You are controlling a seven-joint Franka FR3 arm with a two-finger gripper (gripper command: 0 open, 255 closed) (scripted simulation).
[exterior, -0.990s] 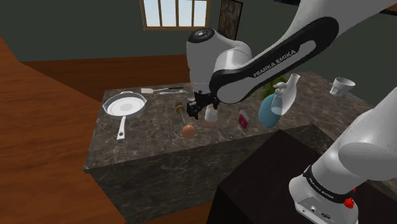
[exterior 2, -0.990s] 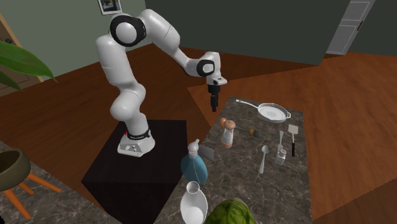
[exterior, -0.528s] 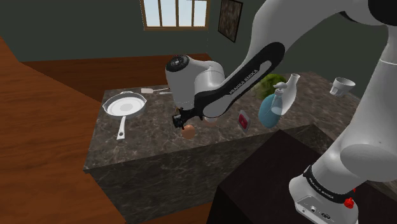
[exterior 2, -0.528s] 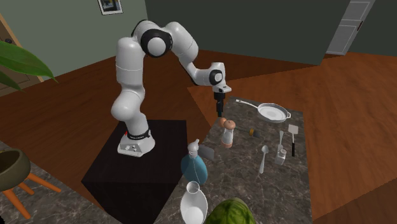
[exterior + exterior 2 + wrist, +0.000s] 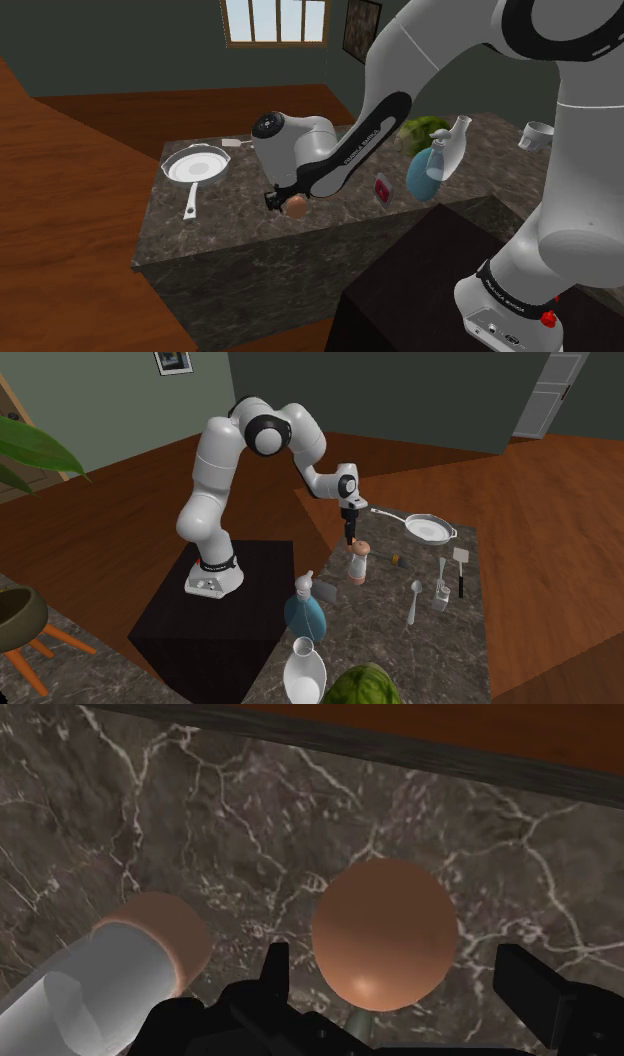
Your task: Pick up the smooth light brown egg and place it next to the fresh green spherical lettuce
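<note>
Straddling egg (image 5: 383, 934), hand (image 5: 395, 961) open, gripping nothing; brown-capped shaker (image 5: 115, 969) close beside, on marble counter (image 5: 200, 804).

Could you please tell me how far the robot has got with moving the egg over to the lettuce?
Done: the approach. The gripper is low over the marble counter, its open fingers either side of the brown egg without touching it. In hand: closing on the egg, not yet gripped. Left: lifting it and setting it beside the green lettuce farther along the counter.
</note>
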